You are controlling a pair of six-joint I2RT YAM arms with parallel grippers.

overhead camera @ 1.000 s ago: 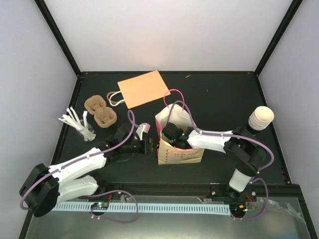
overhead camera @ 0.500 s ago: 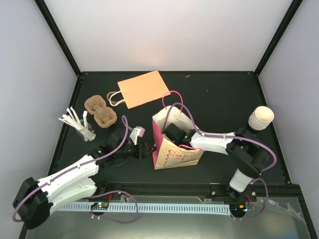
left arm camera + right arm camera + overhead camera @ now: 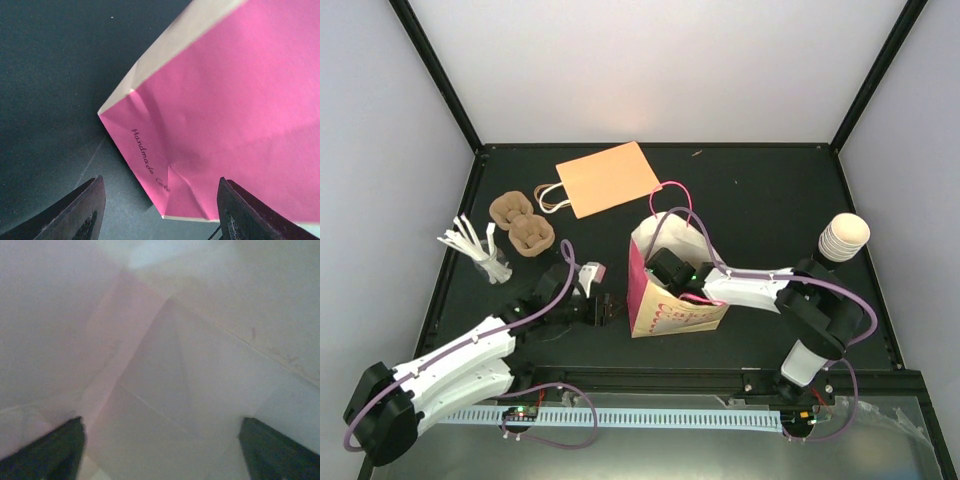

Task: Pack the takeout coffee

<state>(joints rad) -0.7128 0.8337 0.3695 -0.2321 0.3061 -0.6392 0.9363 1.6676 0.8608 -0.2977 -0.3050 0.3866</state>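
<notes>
The right tool (image 3: 162,445) sits released and empty inside the upright pink-and-cream paper bag (image 3: 665,315). The left tool (image 3: 160,200) is released just beside it. A cream ribbed paper cup (image 3: 844,238) stands at the counter (image 3: 750,190)'s right edge.

The left gripper (image 3: 607,310) no longer presses on the paper bag (image 3: 680,318). A second ago its fingers meet the bag's left face. Now it sits just beside that face, drawn back toward the near-left, with a strip of dark table (image 3: 620,338) showing between them. The left arm (image 3: 470,350) behind it also lies lower and farther from the bag. The bag itself stands differently. Earlier it looks squat, with mostly its cream patterned front showing. Now it is turned, showing a pink side panel (image 3: 638,285) toward the left gripper, and its left edge is shifted slightly that way. The right arm's elbow (image 3: 830,315) sits slightly farther from the bag.
</notes>
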